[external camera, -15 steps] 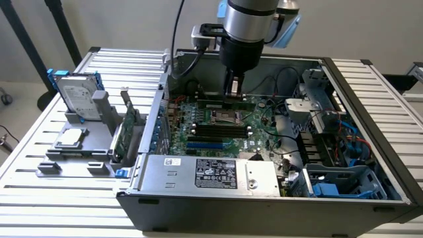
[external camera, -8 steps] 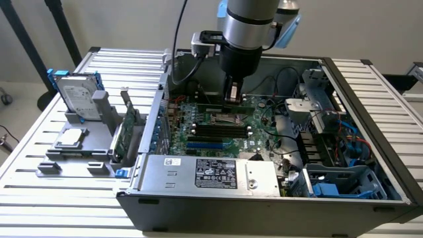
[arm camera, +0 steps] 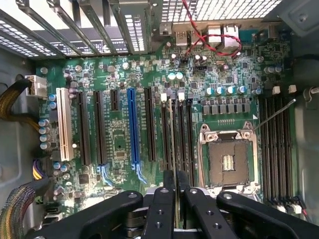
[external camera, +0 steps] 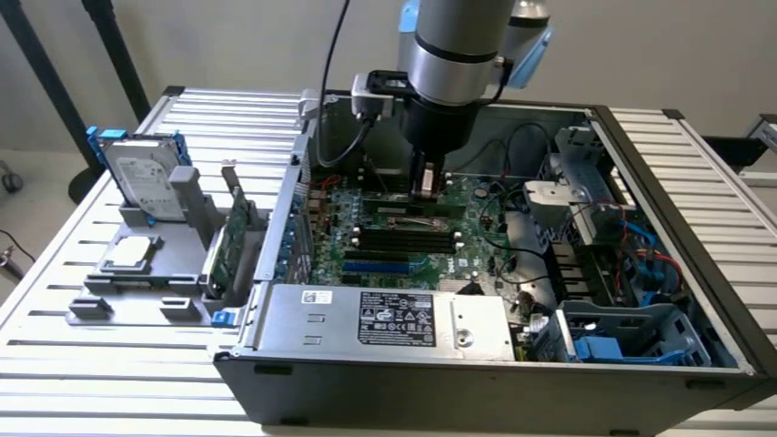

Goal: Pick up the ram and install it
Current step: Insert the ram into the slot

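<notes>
One end effector (external camera: 428,187), its fingers pressed close, pinches the single ram (arm camera: 172,144) edge-on just over the long black slots (arm camera: 187,134), beside one CPU socket (arm camera: 228,162). One open computer case (external camera: 680,228) sits on the desk (external camera: 97,364), its walls well apart from the end effector.

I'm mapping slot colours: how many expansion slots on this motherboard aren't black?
2. A white slot at the row's end by the braided cables; a blue slot among black ones, nearer the CPU socket. The gripper may hide others.
</notes>
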Robot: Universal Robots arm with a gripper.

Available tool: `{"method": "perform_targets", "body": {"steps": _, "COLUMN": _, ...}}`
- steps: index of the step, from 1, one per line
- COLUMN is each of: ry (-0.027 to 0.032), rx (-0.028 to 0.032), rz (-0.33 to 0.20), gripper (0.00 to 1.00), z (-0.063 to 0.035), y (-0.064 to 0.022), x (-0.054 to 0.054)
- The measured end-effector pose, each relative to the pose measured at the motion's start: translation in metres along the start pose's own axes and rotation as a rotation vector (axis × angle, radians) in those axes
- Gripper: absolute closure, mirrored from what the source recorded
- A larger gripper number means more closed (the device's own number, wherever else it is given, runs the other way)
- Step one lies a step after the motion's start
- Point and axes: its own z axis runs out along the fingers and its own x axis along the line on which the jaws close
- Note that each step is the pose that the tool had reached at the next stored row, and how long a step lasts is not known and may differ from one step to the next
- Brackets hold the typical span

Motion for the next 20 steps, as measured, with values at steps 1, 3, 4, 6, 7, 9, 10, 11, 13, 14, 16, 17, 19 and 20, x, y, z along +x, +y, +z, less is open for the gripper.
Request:
{"method": "perform_targets", "body": {"steps": 1, "ry": 0.0, "rx": 0.0, "rz": 0.0, "gripper": 0.86, "z": 0.0018, "y": -0.0001, "x": 0.0}}
{"method": "perform_targets", "body": {"steps": 3, "ry": -0.0001, "rx": 0.0, "rz": 0.0, "gripper": 0.86, "z": 0.0054, "y": -0.0003, "x": 0.0}}
{"method": "perform_targets", "body": {"steps": 4, "ry": -0.0001, "rx": 0.0, "rz": 0.0, "gripper": 0.86, "z": 0.0072, "y": -0.0005, "x": 0.0}}
{"method": "perform_targets", "body": {"steps": 6, "ry": 0.0, "rx": 0.0, "rz": 0.0, "gripper": 0.86, "z": 0.0109, "y": -0.0007, "x": 0.0}}
{"method": "perform_targets", "body": {"steps": 7, "ry": -0.0001, "rx": 0.0, "rz": 0.0, "gripper": 0.86, "z": 0.0127, "y": -0.0007, "x": 0.0}}
{"method": "perform_targets", "body": {"steps": 9, "ry": -0.0002, "rx": 0.0001, "rz": 0.001, "gripper": 0.86, "z": 0.0164, "y": -0.0008, "x": 0.001}}
{"method": "perform_targets", "body": {"steps": 10, "ry": -0.0001, "rx": 0.0, "rz": 0.002, "gripper": 0.86, "z": 0.0181, "y": -0.0007, "x": 0.001}}
{"method": "perform_targets", "body": {"steps": 11, "ry": -0.0002, "rx": 0.0001, "rz": 0.002, "gripper": 0.86, "z": 0.02, "y": -0.0005, "x": 0.001}}
{"method": "perform_targets", "body": {"steps": 13, "ry": -0.0003, "rx": 0.0002, "rz": 0.004, "gripper": 0.86, "z": 0.0237, "y": -0.0001, "x": 0.001}}
{"method": "perform_targets", "body": {"steps": 14, "ry": -0.0004, "rx": 0.0002, "rz": 0.005, "gripper": 0.86, "z": 0.0255, "y": 0.0002, "x": 0.001}}
{"method": "perform_targets", "body": {"steps": 16, "ry": -0.0004, "rx": 0.0002, "rz": 0.005, "gripper": 0.86, "z": 0.0292, "y": 0.0006, "x": 0.001}}
{"method": "perform_targets", "body": {"steps": 17, "ry": -0.0005, "rx": 0.0004, "rz": 0.006, "gripper": 0.86, "z": 0.0309, "y": 0.0005, "x": 0.001}}
{"method": "perform_targets", "body": {"steps": 19, "ry": -0.0006, "rx": 0.0013, "rz": 0.006, "gripper": 0.86, "z": 0.0339, "y": 0.0004, "x": 0.002}}
{"method": "perform_targets", "body": {"steps": 20, "ry": -0.0005, "rx": 0.0017, "rz": 0.006, "gripper": 0.86, "z": 0.0347, "y": 0.0004, "x": 0.002}}
